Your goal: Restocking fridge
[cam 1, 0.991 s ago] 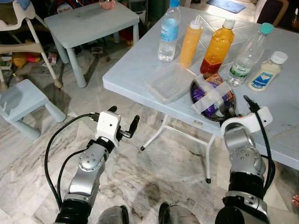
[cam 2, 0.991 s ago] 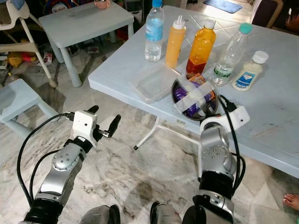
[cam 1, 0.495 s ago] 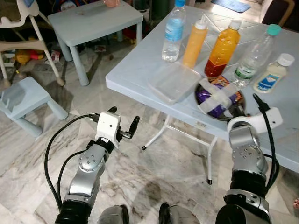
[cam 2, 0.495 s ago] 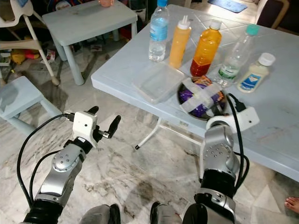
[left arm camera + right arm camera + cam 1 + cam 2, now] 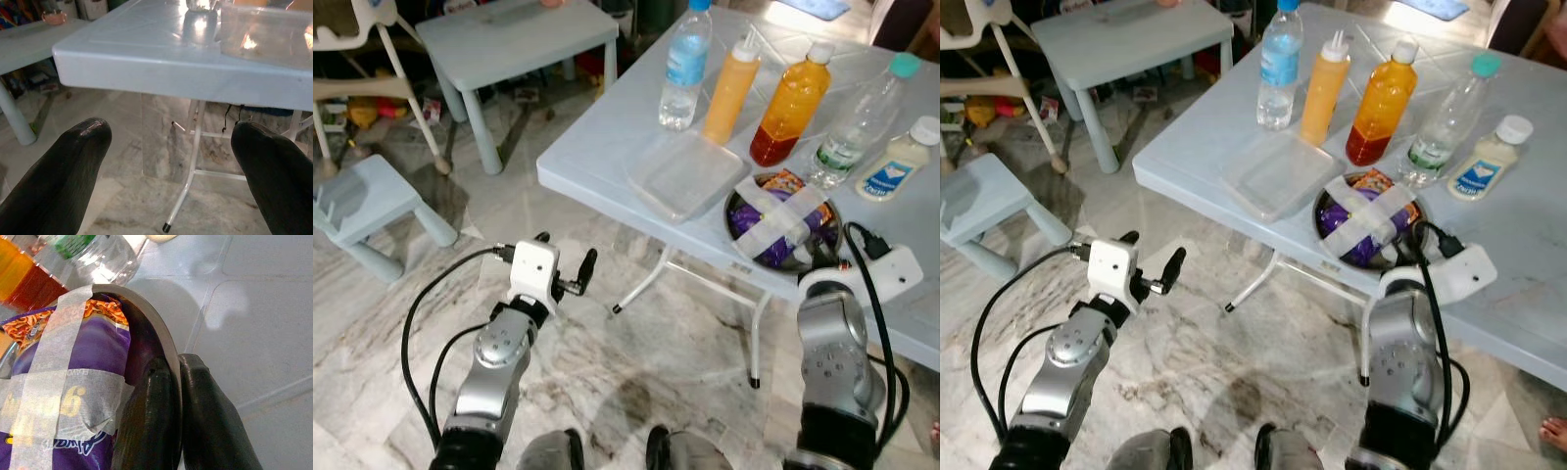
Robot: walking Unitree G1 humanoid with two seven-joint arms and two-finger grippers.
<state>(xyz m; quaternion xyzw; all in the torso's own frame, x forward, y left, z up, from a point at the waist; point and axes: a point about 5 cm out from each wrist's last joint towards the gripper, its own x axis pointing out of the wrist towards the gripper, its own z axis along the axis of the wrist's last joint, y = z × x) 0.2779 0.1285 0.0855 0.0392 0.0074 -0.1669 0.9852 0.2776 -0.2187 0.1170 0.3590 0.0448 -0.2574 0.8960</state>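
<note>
Pinching rim of the round dark metal bowl w/ taped purple snack packets (image 5: 73, 382): right gripper (image 5: 178, 382), per right wrist view. Left wrist view: left gripper (image 5: 168, 161) spread, idle below the pale blue plastic bench (image 5: 607, 147). Eye views: bowl at bench's near edge, bottles behind; restocking barely begun.

On the purple snack packet (image 5: 73, 396) taped into the metal bowl (image 5: 146, 318), the small word "FLAVOUR" can be read beneath the tape, and large yellow characters resembling "9" and "0" are seen through it. Labels on the water bottle (image 5: 686, 61) and the white sauce bottle (image 5: 898, 163) behind the bowl are too small to be read.
</note>
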